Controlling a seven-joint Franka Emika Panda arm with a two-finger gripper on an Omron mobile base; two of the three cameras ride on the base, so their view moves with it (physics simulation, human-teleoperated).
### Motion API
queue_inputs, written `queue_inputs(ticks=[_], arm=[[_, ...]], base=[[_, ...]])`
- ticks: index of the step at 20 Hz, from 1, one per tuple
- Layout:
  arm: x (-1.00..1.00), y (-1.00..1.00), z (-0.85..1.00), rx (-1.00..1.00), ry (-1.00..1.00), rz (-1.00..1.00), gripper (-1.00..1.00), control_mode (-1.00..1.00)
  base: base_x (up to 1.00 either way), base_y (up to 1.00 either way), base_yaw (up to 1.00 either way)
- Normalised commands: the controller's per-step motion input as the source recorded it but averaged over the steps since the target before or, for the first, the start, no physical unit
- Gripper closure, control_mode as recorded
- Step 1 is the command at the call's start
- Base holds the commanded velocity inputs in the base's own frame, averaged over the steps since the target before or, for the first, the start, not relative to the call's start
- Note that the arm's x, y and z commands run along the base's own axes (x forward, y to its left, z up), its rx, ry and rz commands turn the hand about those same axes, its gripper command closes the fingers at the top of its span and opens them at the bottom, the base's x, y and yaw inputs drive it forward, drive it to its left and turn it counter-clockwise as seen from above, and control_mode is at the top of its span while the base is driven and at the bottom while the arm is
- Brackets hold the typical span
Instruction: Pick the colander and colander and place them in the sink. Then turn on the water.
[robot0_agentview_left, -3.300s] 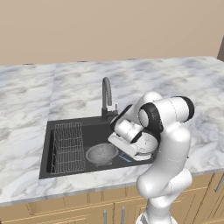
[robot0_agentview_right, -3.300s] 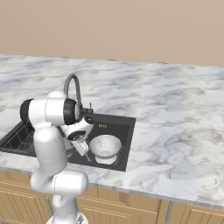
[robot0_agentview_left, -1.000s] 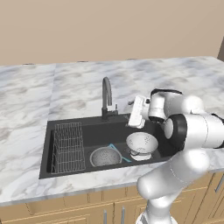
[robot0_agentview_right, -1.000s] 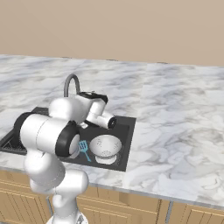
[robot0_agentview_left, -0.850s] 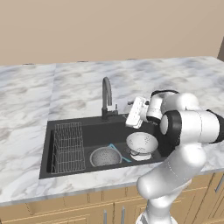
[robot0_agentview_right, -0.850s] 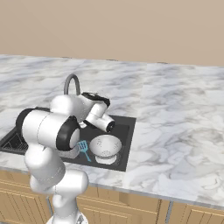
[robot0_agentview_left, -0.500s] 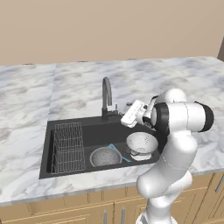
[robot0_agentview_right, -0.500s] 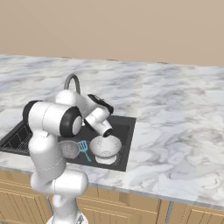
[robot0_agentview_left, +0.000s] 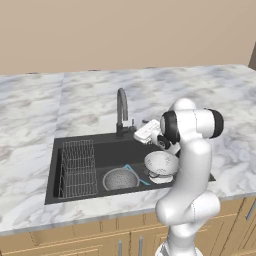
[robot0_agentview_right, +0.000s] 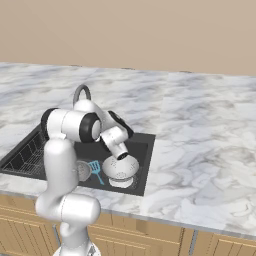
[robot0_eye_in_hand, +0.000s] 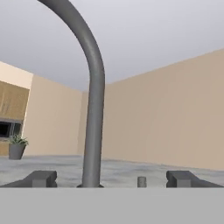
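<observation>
Claw (robot0_eye_in_hand: 111, 178) spread before tap (robot0_eye_in_hand: 92, 109), arm hiding part of grey colander (robot0_agentview_right: 83, 171).

Both colanders (robot0_agentview_left: 161, 163) (robot0_agentview_left: 120, 179) in the sink (robot0_agentview_left: 107, 154), dish rack (robot0_agentview_left: 78, 167) left, tap (robot0_agentview_left: 121, 111) behind.

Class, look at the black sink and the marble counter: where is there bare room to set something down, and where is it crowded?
Bare: the marble counter behind the dark gooseneck tap, and the basin floor between the wire rack and the tap. Crowded: the front right of the sink, where the grey colander, blue spatula and whitish colander sit close.
</observation>
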Motion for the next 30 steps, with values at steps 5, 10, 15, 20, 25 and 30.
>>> queue_inputs(ticks=[5,10,15,20,25,30], arm=[[0.36,0.03,-0.1,0.04,0.01,0.0,-1.0,-1.0],[0.21,0.12,-0.26,0.0,0.0,0.0,-1.0,-1.0],[0.4,0.03,-0.03,0.0,0.0,0.0,-1.0,-1.0],[0.44,0.0,-0.02,0.01,0.02,0.0,-1.0,-1.0],[0.57,0.0,-0.26,0.01,0.11,0.0,-1.0,-1.0],[0.52,0.01,-0.16,0.01,0.09,0.0,-1.0,-1.0]], base=[[0.0,0.0,0.0],[0.0,0.0,0.0],[0.0,0.0,0.0],[0.0,0.0,0.0],[0.0,0.0,0.0],[0.0,0.0,0.0]])
